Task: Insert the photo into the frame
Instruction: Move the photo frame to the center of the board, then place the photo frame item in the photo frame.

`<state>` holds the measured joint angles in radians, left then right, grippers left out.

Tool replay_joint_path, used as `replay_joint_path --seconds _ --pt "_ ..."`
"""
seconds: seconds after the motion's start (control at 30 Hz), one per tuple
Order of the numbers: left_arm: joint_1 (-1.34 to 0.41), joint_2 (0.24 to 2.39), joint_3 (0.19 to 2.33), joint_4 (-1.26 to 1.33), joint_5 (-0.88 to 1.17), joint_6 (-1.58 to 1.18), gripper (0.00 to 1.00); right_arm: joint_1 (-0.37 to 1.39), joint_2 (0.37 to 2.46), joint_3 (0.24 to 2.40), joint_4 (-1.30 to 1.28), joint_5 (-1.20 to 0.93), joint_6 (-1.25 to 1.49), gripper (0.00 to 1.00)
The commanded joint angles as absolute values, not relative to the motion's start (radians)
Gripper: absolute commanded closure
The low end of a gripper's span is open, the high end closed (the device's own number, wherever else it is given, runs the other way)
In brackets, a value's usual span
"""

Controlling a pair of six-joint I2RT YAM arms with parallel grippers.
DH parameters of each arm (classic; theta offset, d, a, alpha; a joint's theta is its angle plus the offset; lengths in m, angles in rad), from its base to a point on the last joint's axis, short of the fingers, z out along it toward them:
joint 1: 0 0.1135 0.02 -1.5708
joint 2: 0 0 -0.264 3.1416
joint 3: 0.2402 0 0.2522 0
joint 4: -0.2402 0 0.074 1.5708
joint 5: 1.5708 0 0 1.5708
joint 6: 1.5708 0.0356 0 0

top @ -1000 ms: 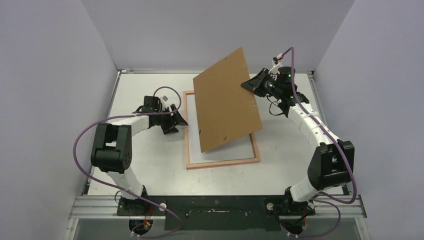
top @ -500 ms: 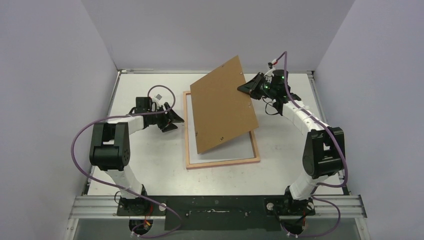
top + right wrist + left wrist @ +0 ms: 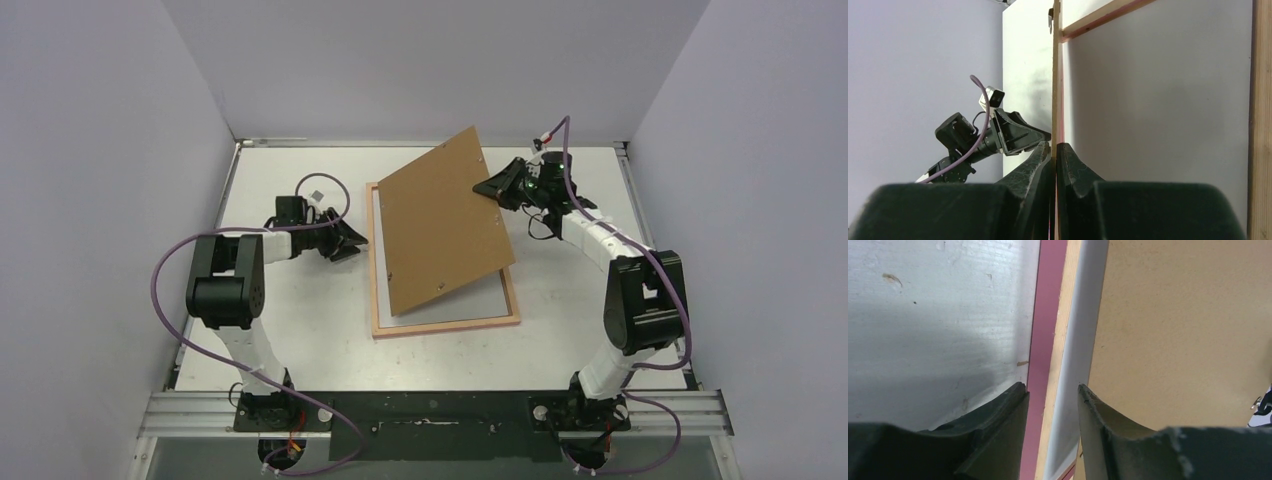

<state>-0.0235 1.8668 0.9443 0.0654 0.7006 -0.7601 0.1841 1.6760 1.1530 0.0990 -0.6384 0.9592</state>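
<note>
The frame [image 3: 450,325] lies flat on the table, its wood-coloured back up and a pink edge showing. The photo [image 3: 475,298] lies inside it, plain white back up, mostly hidden under the brown backing panel [image 3: 440,230]. My right gripper [image 3: 490,188] is shut on the panel's far right edge and holds it tilted over the frame. In the right wrist view the gripper [image 3: 1055,147] pinches the panel [image 3: 1056,75] edge-on, with the photo's back [image 3: 1158,90] beyond. My left gripper [image 3: 354,244] is open at the frame's left rail. In the left wrist view the gripper [image 3: 1050,390] is above the pink rail [image 3: 1048,315].
Grey walls close in the table [image 3: 290,330] on three sides. The panel's lower edge rests low near the frame's left side. My left arm [image 3: 988,135] shows beyond the panel in the right wrist view.
My right gripper has moved left and down, lowering the brown panel flatter over the frame. My left gripper has stayed at the frame's left rail and partly closed.
</note>
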Motion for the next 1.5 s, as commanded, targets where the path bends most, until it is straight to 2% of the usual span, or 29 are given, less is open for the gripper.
replay_joint_path --seconds 0.0,0.23,0.63,0.83,1.47 --pt "-0.036 1.898 0.965 0.117 0.655 -0.774 0.64 0.192 1.680 1.161 0.241 -0.671 0.994 1.00" --pt "-0.056 1.940 0.966 0.136 0.635 -0.800 0.71 0.201 1.687 1.132 0.289 -0.680 1.016 1.00" --pt "-0.066 1.953 0.966 0.121 0.617 -0.799 0.79 0.204 1.608 1.094 0.214 -0.666 0.984 1.00" --pt "-0.066 1.957 0.965 0.112 0.615 -0.797 0.81 0.207 1.567 1.078 0.209 -0.666 0.976 1.00" --pt "-0.067 1.974 0.965 0.113 0.625 -0.799 0.84 0.224 1.629 1.033 0.349 -0.662 1.028 1.00"
